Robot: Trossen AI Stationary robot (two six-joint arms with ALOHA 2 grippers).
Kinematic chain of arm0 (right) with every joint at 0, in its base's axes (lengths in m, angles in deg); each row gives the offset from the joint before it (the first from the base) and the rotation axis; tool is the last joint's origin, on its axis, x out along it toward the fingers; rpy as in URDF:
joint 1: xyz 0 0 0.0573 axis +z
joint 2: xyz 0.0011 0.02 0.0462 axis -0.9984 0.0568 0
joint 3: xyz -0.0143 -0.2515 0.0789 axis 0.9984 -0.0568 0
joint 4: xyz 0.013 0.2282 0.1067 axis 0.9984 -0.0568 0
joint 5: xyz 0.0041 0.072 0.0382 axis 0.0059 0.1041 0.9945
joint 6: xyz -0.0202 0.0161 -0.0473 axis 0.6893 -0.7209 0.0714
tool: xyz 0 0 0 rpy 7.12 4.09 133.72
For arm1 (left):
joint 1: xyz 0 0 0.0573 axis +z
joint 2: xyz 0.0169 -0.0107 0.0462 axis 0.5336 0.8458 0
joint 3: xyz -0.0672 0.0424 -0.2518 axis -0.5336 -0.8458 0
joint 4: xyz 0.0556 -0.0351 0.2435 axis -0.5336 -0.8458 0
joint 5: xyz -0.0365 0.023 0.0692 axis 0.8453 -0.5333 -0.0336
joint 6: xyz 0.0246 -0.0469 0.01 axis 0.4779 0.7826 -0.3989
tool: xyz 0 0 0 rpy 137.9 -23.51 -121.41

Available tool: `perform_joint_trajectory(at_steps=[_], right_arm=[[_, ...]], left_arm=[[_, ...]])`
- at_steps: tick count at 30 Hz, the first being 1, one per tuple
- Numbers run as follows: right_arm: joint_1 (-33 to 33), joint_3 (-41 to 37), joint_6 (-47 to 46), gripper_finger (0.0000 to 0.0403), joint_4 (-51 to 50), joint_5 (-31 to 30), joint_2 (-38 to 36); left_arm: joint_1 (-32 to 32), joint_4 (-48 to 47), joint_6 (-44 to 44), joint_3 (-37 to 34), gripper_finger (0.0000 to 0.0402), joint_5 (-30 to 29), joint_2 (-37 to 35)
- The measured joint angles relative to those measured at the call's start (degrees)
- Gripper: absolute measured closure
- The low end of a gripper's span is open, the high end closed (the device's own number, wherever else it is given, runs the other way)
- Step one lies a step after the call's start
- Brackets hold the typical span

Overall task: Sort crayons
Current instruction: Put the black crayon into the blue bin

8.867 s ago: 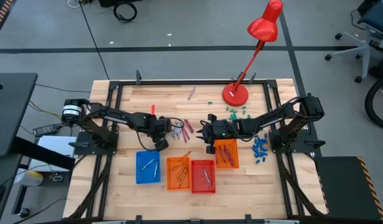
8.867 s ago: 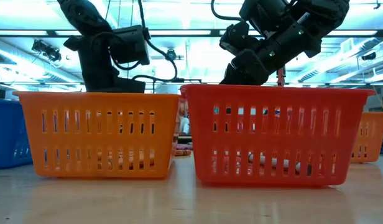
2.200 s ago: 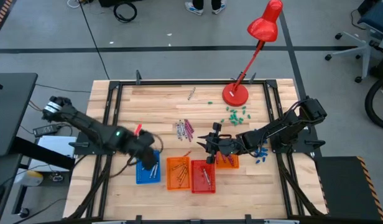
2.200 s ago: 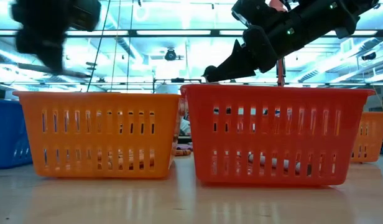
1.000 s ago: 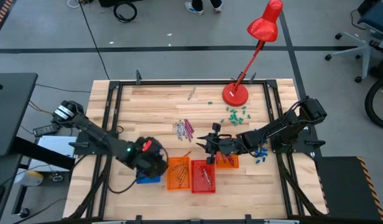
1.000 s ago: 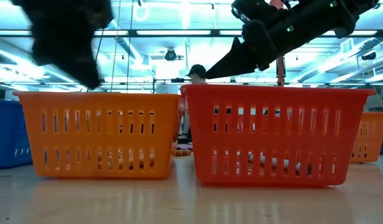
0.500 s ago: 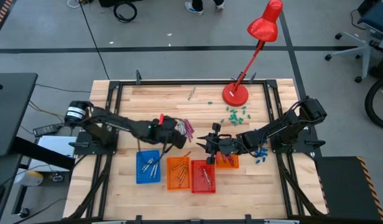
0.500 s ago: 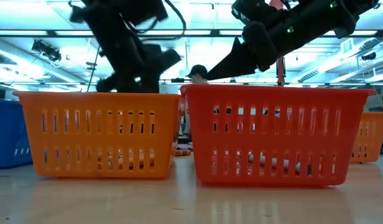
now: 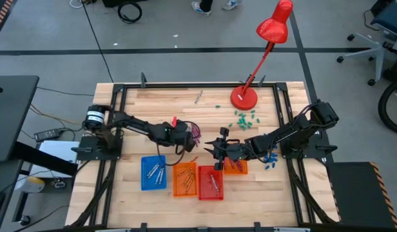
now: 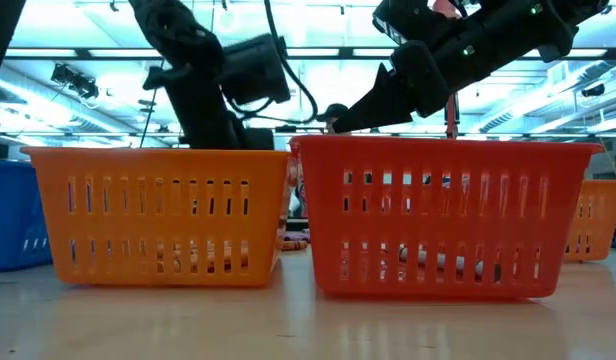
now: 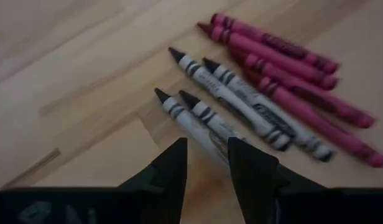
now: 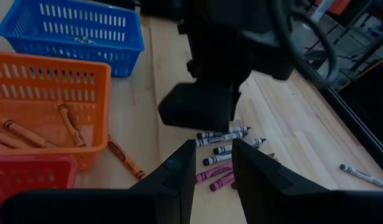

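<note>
Baskets near front edge of table (image 9: 134, 103): blue (image 9: 153, 173), orange (image 9: 184, 179), red (image 9: 211, 182), each holding crayons. Right gripper (image 9: 214, 149) behind red basket, fingers narrowly parted, empty. Left gripper (image 11: 204, 163) narrowly parted, empty, over loose grey and magenta crayons (image 11: 266, 106) mid-table.

Grey-white and magenta crayons (image 11: 260, 93) lie flat, side by side.
</note>
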Motion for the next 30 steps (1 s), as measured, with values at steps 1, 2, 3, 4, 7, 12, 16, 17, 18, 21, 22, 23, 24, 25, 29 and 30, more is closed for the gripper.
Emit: perform_joint_trajectory(at_steps=[1,2,3,4,7,12,16,17,18,21,22,23,24,25,29,30], right_arm=[[0.0,0.0,0.0,0.0293,-0.1,0.0,0.0],[0.0,0.0,0.0,0.0293,0.0,0.0,0.0],[0.0,0.0,0.0,0.0293,-0.1,0.0,0.0],[0.0,0.0,0.0,0.0293,-0.1,0.0,0.0],[0.0,0.0,0.0,0.0293,-0.2,-0.1,0.0],[0.0,0.0,0.1,0.0293,-0.1,-0.2,0.0],[0.0,0.0,0.1,0.0293,-0.1,-0.2,0.0],[0.0,0.0,0.1,0.0293,-0.1,-0.2,0.0],[0.0,0.0,0.1,0.0293,-0.1,-0.2,0.0],[0.0,0.0,0.1,0.0293,-0.1,-0.2,0.0],[0.0,0.0,0.1,0.0293,-0.1,-0.2,0.0],[0.0,0.0,0.1,0.0293,-0.1,-0.2,0.0],[0.0,0.0,0.1,0.0293,-0.1,-0.2,0.0],[0.0,0.0,0.1,0.0293,-0.1,-0.2,0.0],[0.0,0.0,0.1,0.0293,-0.2,-0.2,0.0],[0.0,0.0,0.1,0.0293,-0.2,-0.2,0.0]], left_arm=[[0.0,-0.4,0.0,0.0,0.0273,-0.1,0.3],[0.1,-0.2,0.1,0.0,0.0273,-0.7,0.7],[0.1,0.2,0.0,0.0,0.0273,-0.9,1.0],[0.1,-0.3,-0.1,0.0,0.0273,-0.9,1.1],[0.1,-1.3,-0.7,0.2,0.0273,-1.3,1.7],[0.2,-5.2,-1.9,0.4,0.0275,0.9,1.7],[0.2,-8.0,-3.2,0.5,0.0293,3.8,1.6],[0.2,-8.5,-3.3,0.4,0.0300,4.2,1.6],[0.2,-8.8,-3.6,0.4,0.0310,4.5,1.6],[0.2,-9.1,-5.9,0.4,0.0346,5.4,1.6],[0.2,-9.2,-6.3,0.4,0.0359,5.5,1.6],[0.2,-9.3,-6.4,0.4,0.0371,5.5,1.6],[0.2,-9.4,-6.5,0.4,0.0381,5.5,1.6],[0.2,-9.5,-6.5,0.4,0.0385,5.6,1.6],[0.1,-9.6,-7.5,0.3,0.0382,5.8,1.5],[0.1,-9.6,-7.5,0.2,0.0380,5.9,1.2]])
